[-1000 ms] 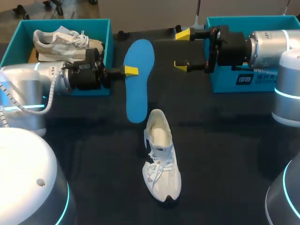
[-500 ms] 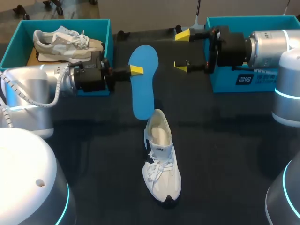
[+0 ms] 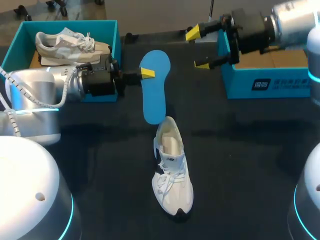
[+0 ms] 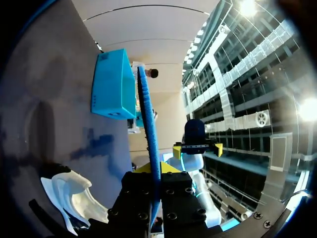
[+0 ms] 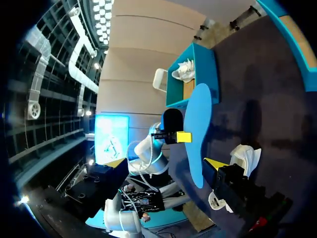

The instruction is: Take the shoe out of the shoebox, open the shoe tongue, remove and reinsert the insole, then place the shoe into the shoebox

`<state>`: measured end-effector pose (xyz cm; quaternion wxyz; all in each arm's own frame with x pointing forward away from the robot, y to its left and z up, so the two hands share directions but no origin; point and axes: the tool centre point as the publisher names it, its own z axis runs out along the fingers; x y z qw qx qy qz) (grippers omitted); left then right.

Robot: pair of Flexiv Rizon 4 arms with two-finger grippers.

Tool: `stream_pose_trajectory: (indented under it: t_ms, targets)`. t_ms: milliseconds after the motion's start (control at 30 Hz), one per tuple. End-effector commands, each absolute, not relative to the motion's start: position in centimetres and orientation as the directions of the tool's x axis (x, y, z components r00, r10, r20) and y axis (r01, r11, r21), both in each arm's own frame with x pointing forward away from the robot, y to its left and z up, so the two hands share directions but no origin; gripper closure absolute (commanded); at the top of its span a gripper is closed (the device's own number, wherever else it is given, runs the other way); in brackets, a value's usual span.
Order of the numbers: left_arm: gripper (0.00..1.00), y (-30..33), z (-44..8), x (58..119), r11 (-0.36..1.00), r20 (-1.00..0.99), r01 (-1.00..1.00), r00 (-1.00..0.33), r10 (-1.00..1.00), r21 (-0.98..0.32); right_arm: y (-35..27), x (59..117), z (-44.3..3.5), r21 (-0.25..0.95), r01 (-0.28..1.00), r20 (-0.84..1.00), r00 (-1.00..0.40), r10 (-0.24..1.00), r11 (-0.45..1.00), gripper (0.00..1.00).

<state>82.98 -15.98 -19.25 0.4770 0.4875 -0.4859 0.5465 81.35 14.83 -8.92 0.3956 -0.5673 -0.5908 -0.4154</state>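
Head view: insole [image 3: 154, 85] was out of the shoe [image 3: 171, 167], clamped near one end between the left fingers [image 3: 146, 73], its other end hanging past them just above the shoe's opening. Shoe stood on the worktop [image 3: 240, 165]. By the shoebox [image 3: 290, 82] edge, the right fingers [image 3: 194, 33] were spread and empty. Reinsert step, I'd judge. Next: steer that end into the opening, shoe probably steadied.
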Motion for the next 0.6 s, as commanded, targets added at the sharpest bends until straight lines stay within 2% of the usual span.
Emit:
stream_pose_trajectory:
  t_ms: [33, 367, 600]
  targets:
    - [1.0, -15.9, -19.3, 83.0, -0.071, 0.996, -0.995, -0.069, 0.047, -0.066, 15.1, 81.5, -6.8, 0.022, 0.999, 0.801, -0.037, 0.597, 0.032, 0.0]
    - [1.0, -15.9, -19.3, 83.0, -0.071, 0.996, -0.995, -0.069, 0.047, -0.066, 17.4, 81.0, -3.5, -0.015, 0.998, 0.596, -0.036, 0.802, 0.056, 0.0]
    - [1.0, -15.9, -19.3, 83.0, -0.071, 0.996, -0.995, -0.069, 0.047, -0.066, 18.8, 80.3, -2.7, -0.062, 0.998, 0.429, 0.047, 0.902, -0.023, 0.0]
